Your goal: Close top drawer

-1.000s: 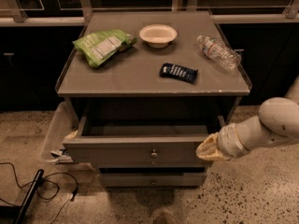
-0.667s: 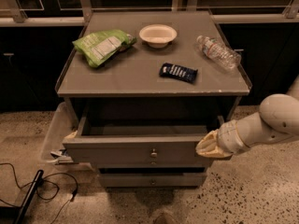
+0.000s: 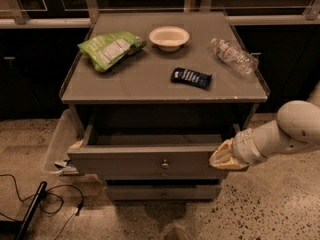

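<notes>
At the near edge lies a speckled floor (image 3: 265, 209), with a black cable (image 3: 30, 211) looping across its lower left corner. Just above it stands the foot of a grey cabinet, where a lower drawer (image 3: 140, 192) sits pushed in, showing its small knob. Over that, the top drawer (image 3: 120, 163) stands pulled well out of the cabinet toward the camera. Its flat grey front carries one small round knob (image 3: 164, 163) at the centre, and its deep, dark interior is open to view behind the front. The gripper (image 3: 222, 157) is at the right end of that drawer front, seemingly touching its corner. Whether it is released or clenched I cannot tell, since it reads only as one pale shape. The cream arm (image 3: 287, 131) reaches in from the right edge to it. Beside the cabinet's left side stands something pale, a translucent plastic bin, though the view there is dim. On the cabinet top (image 3: 145, 84) lie a dark wrapped bar (image 3: 190, 77) nearest the front, then a green bag (image 3: 107, 49) at the left and a clear plastic bottle (image 3: 233, 56) on its side at the right. Farthest back sits a pale bowl (image 3: 169, 36).
</notes>
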Robot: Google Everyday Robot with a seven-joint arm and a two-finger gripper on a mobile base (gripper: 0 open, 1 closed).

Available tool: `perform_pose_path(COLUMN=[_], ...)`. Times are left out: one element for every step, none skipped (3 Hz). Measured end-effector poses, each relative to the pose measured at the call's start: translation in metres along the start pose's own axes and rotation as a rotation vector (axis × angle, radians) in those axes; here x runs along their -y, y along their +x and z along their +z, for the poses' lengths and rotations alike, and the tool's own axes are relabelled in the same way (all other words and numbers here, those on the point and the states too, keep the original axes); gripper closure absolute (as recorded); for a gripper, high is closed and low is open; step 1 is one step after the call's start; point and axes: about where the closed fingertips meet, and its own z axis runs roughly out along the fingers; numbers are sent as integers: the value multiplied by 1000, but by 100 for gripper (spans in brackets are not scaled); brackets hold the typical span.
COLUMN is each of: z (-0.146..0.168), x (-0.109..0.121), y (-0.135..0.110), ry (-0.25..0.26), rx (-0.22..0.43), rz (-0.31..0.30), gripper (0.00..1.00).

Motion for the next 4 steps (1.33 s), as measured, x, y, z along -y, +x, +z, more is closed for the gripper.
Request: perform_pose_path(z=[0, 2, 11, 11], x=[0, 1, 42, 73], y=[0, 2, -4, -22], ry=[0, -1, 13, 44], rx=[0, -7, -12, 0], rz=[0, 2, -25, -63], gripper=[12, 0, 18, 16])
